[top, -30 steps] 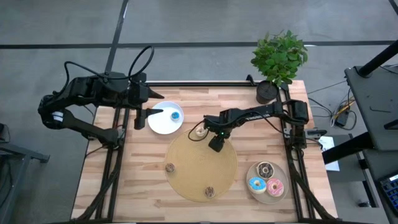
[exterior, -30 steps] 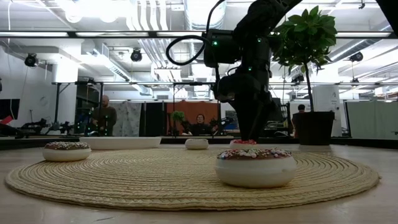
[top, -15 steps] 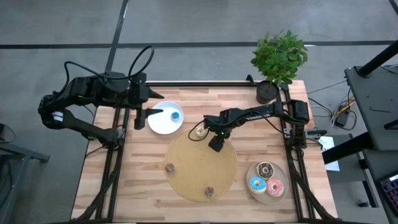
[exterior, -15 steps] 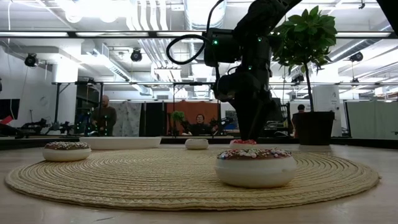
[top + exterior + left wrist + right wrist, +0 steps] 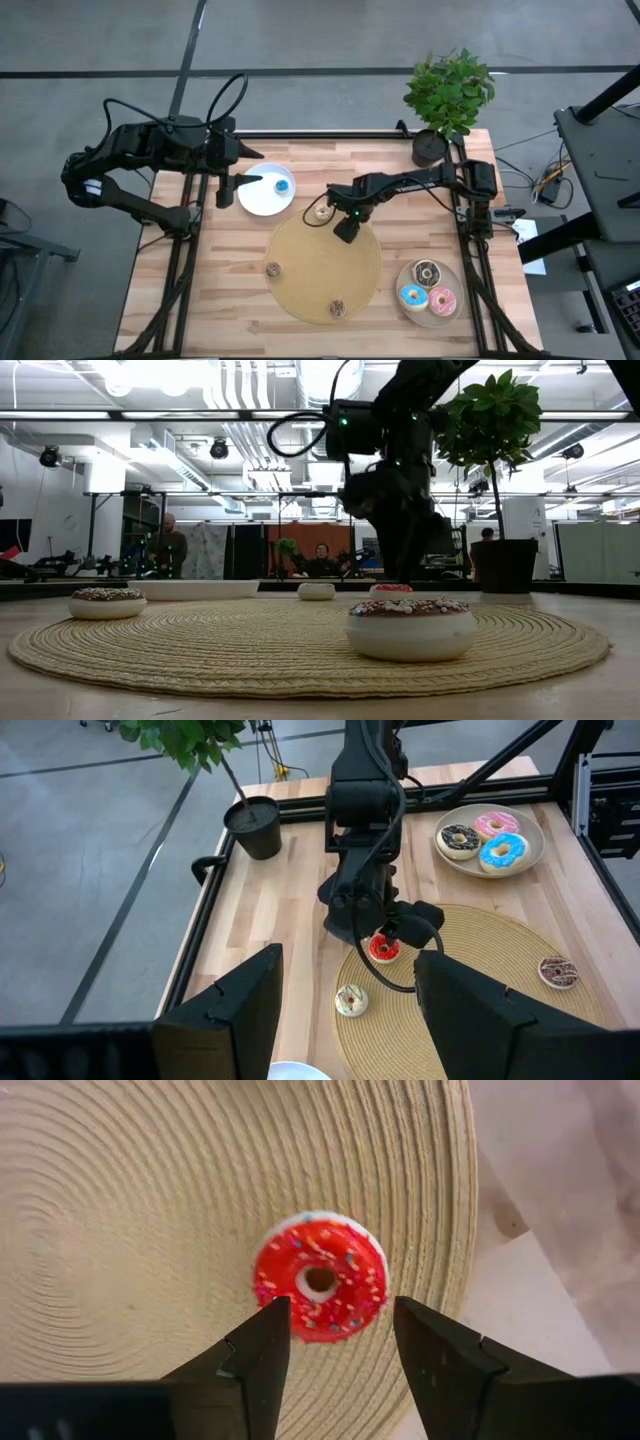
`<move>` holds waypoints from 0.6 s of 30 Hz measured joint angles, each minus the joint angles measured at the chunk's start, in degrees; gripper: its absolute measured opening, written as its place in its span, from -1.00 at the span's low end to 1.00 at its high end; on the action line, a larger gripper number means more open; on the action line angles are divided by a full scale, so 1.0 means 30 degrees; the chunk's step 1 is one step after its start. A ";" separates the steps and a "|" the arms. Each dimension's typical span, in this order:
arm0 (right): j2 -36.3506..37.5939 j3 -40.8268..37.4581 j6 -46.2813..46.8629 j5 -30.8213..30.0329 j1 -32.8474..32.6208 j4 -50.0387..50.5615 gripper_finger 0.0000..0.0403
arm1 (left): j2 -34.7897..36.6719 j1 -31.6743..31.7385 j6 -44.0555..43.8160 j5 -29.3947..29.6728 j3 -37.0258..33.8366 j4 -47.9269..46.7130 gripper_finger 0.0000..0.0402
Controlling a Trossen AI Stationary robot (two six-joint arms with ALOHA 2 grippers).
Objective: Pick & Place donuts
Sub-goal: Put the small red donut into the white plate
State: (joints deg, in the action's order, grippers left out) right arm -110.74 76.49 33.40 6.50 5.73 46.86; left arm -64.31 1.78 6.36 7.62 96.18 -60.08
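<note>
Looking down, the pale wooden slatted table [image 5: 230, 265] held a big round woven tan mat [image 5: 300, 262] mid-frame with four small donuts [image 5: 272, 268] on it. A white round plate [image 5: 262, 197] upper left carried a small blue donut [image 5: 283, 185], and a beige plate [image 5: 448, 290] lower right held three iced ones.

no legible text, no labels — none
</note>
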 joint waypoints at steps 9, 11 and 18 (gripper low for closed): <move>0.0022 0.1305 -0.0216 -0.0247 0.0382 0.0805 -0.16 | 0.0000 -0.0001 -0.0106 -0.0007 0.0001 0.0000 -0.01; 0.0022 0.1173 -0.0216 -0.0234 0.0357 0.0829 -0.16 | 0.0000 -0.0001 -0.0172 -0.0007 0.0001 0.0001 -0.01; 0.0015 0.0865 -0.0149 -0.0197 0.0272 0.0826 -0.16 | 0.0000 -0.0001 -0.0179 -0.0007 0.0001 -0.0007 -0.01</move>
State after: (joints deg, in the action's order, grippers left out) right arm -110.69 79.09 32.95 5.91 6.54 49.34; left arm -64.31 1.78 5.82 7.60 96.18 -60.10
